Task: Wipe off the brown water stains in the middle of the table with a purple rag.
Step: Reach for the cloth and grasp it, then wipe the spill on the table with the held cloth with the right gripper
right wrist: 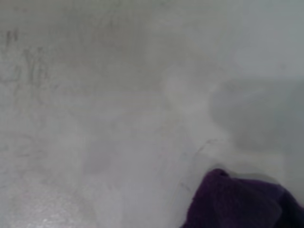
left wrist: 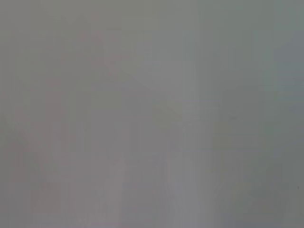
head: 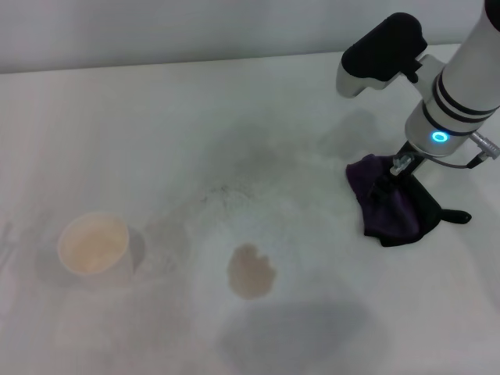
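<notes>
Soft matt cloth purple rag [head: 388, 205] lies on the smooth, matt, grey-smudged table [head: 156, 117].

between the purple rag [head: 388, 205] on the right and the brown water stains [head: 251, 271] the table [head: 156, 125] was bare and open, and only a paper cup [head: 94, 244] stood far off to the left.

Below my right wrist the purple rag [right wrist: 240, 202] bunches up dark and folded at the edge of the view, resting on the table [right wrist: 104, 123]. Everything else I see is white tabletop, marked with faint grey smudges and speckles, and there's a soft grey shadow lying on it near the rag.
</notes>
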Available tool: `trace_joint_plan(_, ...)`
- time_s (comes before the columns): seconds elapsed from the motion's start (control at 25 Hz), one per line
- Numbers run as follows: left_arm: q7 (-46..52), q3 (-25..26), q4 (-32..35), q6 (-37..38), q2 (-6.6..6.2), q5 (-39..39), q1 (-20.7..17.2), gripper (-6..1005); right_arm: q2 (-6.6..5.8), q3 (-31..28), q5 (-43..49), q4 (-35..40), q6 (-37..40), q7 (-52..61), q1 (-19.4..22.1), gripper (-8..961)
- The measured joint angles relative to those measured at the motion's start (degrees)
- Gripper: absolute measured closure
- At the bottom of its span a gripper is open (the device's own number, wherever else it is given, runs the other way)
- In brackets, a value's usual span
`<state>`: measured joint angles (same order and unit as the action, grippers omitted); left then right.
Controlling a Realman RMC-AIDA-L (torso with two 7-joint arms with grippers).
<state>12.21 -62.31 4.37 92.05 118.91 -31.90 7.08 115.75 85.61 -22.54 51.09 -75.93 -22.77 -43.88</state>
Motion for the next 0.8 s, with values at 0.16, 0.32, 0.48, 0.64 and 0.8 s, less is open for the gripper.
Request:
trace_joint_plan(0.16,0.0,0.0,-0.06,-0.03,0.0,0.0,0.25,106,0.15,1.54,-0.94,1.15,-0.96,-0.47,-0.16,475)
trace_joint_plan(0.32,0.0,0.0,-0.06,-0.1,0.0,0.0,0.38,107,0.2,2.89,-2.98,3.02,-1.97,-0.31,-0.09,625)
trace_joint_plan(0.48,0.0,0.0,-0.06,-0.12,0.01,0.0,0.52,106,0.2,3.42,-3.68,4.43,-2.71,-0.23,0.03,790)
trace_joint_plan(0.64,0.0,0.0,-0.04,-0.13,0.08,0.0,0.59,106,0.3,8.76,-5.95,4.94,-2.8,-0.15,-0.08,858)
trace_joint_plan(0.8,0.0,0.0,-0.13,-0.15,0.16,0.0,0.77,106,0.44,15.3,-10.56,7.42,-2.61,0.27,-0.03,858)
